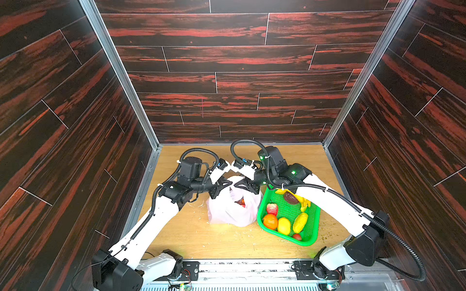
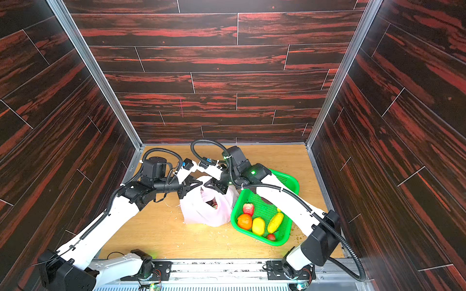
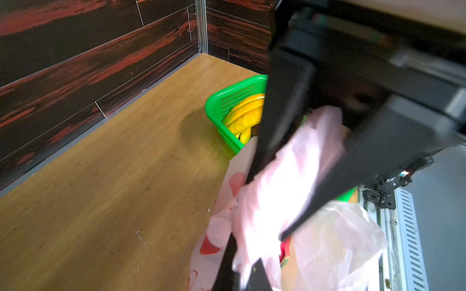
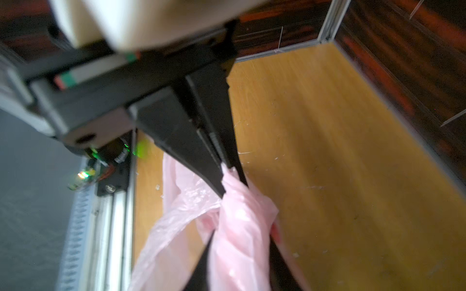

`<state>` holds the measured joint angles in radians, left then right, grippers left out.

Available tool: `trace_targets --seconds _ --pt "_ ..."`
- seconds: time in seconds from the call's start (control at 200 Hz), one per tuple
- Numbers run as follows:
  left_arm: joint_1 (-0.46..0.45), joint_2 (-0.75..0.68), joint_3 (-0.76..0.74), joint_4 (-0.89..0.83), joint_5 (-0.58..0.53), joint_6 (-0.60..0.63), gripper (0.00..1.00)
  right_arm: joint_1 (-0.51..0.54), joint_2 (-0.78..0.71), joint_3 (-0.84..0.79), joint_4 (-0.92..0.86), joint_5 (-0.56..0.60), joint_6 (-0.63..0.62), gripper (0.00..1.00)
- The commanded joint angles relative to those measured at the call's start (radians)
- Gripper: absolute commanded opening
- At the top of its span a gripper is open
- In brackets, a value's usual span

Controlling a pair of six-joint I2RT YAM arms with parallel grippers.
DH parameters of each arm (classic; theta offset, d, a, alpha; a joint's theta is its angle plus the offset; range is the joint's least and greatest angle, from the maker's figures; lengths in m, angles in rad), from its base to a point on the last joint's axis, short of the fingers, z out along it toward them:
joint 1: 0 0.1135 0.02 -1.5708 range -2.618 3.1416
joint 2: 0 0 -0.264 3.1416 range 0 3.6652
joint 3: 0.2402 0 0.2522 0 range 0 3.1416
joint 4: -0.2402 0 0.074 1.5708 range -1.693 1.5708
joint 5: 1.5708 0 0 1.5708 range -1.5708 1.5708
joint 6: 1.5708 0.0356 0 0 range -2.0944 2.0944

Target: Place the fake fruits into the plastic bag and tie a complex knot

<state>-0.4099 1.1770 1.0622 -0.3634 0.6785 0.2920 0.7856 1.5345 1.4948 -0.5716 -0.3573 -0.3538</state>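
My left pincer and right pincer are each clamped on the plastic bag's top edge at centre frame, its mouth lying between them. The fake fruits sit in the green basket just right, nearer my right arm.

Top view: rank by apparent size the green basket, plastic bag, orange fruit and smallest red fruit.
1. Green perforated plastic basket and translucent pinkish plastic bag: look alike, basket partly under the right arm.
2. Round orange toy fruit.
3. Small red toy fruit.
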Motion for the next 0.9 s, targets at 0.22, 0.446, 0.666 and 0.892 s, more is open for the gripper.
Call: trace_targets --seconds 0.22,0.446,0.666,0.892 --pt "0.022 -0.127 -0.044 0.08 -0.094 -0.077 0.41 0.001 -0.051 -0.065 0.063 0.072 0.004 0.0" --pt "0.139 -0.21 -0.175 0.271 -0.085 -0.329 0.61 0.002 -0.102 -0.124 0.169 0.132 0.015 0.0" --pt "0.223 -0.163 -0.217 0.312 -0.132 -0.358 0.62 0.002 -0.163 -0.207 0.304 0.16 0.009 0.0" --pt "0.227 0.024 -0.242 0.603 0.035 -0.295 0.58 0.002 -0.168 -0.221 0.322 0.117 0.012 0.0"
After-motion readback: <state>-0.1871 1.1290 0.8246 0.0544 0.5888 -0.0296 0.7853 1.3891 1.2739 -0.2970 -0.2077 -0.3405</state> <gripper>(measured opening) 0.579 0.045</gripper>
